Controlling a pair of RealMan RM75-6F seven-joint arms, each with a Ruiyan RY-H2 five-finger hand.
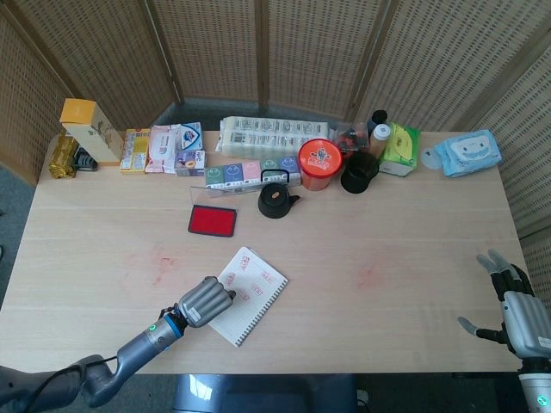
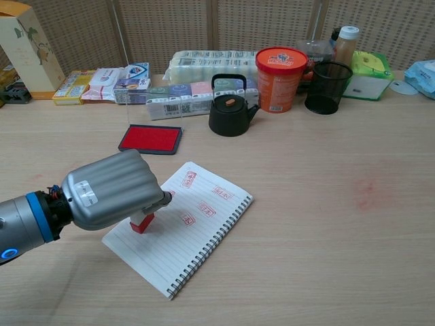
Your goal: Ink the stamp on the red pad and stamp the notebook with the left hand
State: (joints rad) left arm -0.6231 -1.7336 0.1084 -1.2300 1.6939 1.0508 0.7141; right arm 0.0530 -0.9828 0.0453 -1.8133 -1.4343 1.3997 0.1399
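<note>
My left hand (image 2: 109, 190) grips a red and white stamp (image 2: 141, 221), whose base sits on the left part of the spiral notebook (image 2: 187, 231). In the head view the left hand (image 1: 204, 303) covers the stamp at the left edge of the notebook (image 1: 252, 294). Several red stamp marks show on the page. The red ink pad (image 2: 151, 138) lies open behind the notebook, also seen as the red ink pad (image 1: 213, 220). My right hand (image 1: 515, 308) hovers open over the table's right front corner.
A black kettle (image 2: 230, 109), an orange tub (image 2: 277, 69), a black mesh cup (image 2: 327, 87), tissue packs and boxes line the back of the table (image 2: 326, 224). Faint red smudges mark the wood at left and right.
</note>
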